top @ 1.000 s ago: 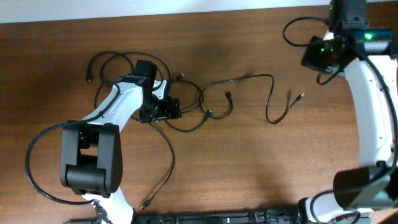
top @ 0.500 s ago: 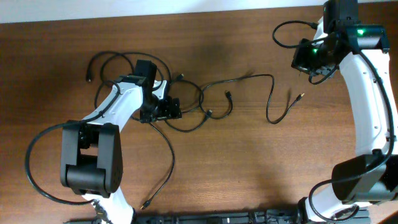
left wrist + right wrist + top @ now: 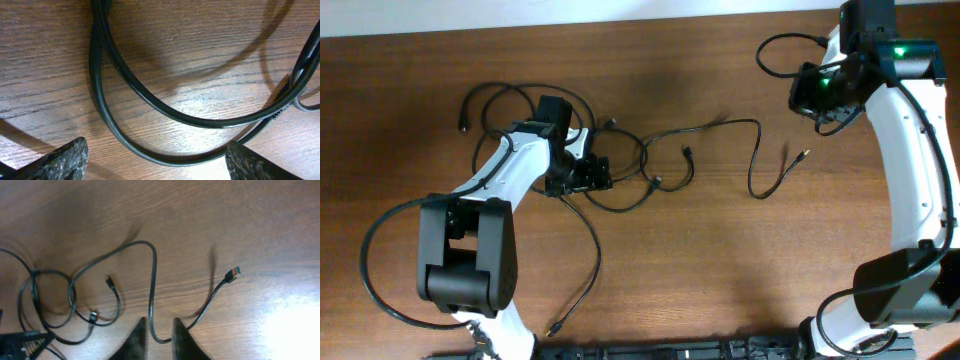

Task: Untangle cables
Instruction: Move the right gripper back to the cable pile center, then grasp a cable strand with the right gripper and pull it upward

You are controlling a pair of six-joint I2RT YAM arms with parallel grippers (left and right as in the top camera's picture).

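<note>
Overhead: we note the cables tangled at centre-left of the worktop. The left gripper sits low in the tangle, and its arm covers part of it. The right gripper hangs well apart, toward the upper right.

Left wrist: jaws spread wide, two strands curving on the wood between them, nothing grasped.

Right wrist: jaws slightly parted and empty, above one long strand ending in a plug.
</note>
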